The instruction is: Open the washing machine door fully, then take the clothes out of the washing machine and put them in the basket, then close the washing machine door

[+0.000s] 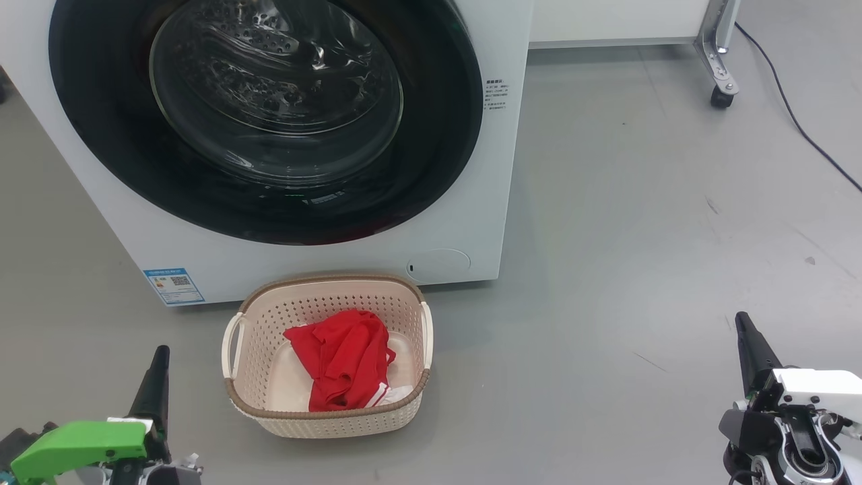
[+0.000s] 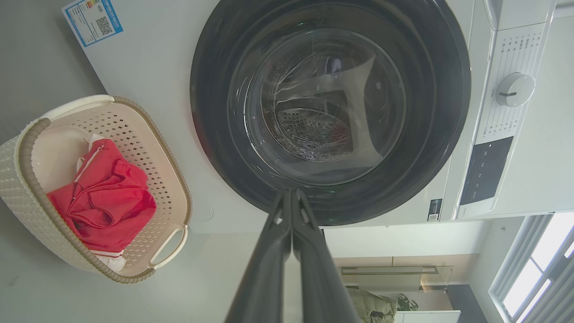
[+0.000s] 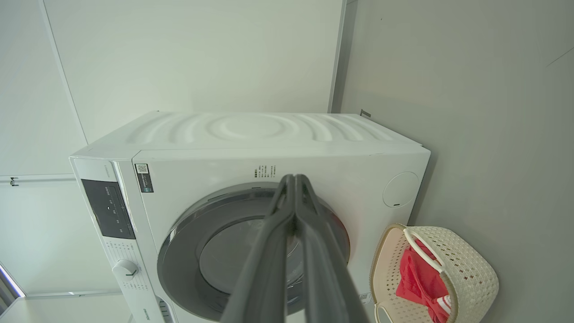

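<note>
The white washing machine stands ahead with its black-rimmed glass door lying flat against the front, closed; the steel drum shows through the glass. On the floor in front sits the cream basket, and the red clothes lie inside it. My left gripper hangs shut at the lower left, apart from the basket. Shut too is my right gripper, at the lower right over bare floor. The left wrist view has the door, basket and clothes; the right wrist view has the machine, basket and clothes.
A metal frame leg on a castor stands at the back right, with a black cable trailing across the grey floor. The machine's control knob is beside the door. Open floor lies to the right of the basket.
</note>
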